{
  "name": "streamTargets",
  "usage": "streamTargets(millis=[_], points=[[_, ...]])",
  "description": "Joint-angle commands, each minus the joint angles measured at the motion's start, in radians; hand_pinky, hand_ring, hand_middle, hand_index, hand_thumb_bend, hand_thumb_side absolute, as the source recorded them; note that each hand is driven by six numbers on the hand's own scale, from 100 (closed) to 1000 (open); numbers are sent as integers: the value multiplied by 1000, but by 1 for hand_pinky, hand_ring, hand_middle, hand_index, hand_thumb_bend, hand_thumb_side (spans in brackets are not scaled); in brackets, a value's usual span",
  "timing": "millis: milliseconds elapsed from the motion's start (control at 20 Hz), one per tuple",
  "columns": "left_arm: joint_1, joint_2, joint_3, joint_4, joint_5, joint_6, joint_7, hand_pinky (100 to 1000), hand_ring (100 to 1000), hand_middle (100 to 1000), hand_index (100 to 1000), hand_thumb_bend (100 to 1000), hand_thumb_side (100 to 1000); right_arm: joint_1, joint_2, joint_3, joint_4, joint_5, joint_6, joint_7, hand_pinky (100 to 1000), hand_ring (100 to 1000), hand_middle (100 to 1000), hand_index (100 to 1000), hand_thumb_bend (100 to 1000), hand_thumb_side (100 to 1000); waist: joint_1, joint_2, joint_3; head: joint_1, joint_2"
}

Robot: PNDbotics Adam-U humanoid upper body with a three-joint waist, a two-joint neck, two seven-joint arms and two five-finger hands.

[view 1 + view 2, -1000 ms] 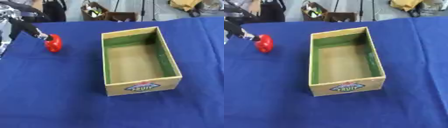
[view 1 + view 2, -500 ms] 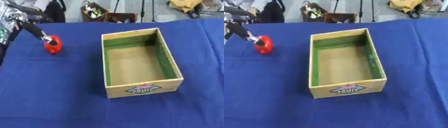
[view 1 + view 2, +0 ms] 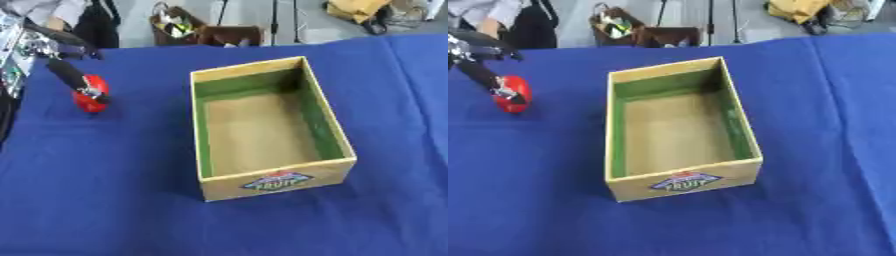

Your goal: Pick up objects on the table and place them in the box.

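My left hand comes in from about ten o'clock, at the table's left edge, and its dark fingers are closed on a small red thing, round and shiny, which I cannot make out more exactly. One finger runs down across the red thing's top, and another dark finger sticks out above it toward twelve o'clock, touching nothing. I cannot tell whether the red thing rests on the blue cloth or hangs just above it; a faint shadow lies under it.

The box stands near the middle of the table, to the three o'clock side of the red thing and well apart from it. It is an open wooden box with green inner walls and a plain brown floor, its long side running from six toward twelve o'clock, and a fruit label on the near end wall. Nothing lies inside it.
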Motion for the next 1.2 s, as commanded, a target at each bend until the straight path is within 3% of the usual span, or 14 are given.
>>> streamTargets(millis=[50,750,1200], points=[[-25,26,18,7,-21,4,-34,685,880,931,1000,663,650,-15,-32,-2,-16,10,3,4,665,698,653,694,100,903,1,-16,-3,5,-16],[-22,33,36,40,-46,52,-61,704,899,951,1000,682,664,-21,-33,2,-16,14,6,9,666,699,652,694,100,902,12,1,-13,19,-27],[-19,35,43,67,-81,64,-61,700,888,958,1000,611,605,-22,-34,4,-16,15,4,9,666,699,651,694,100,902,14,12,-16,22,-29]])
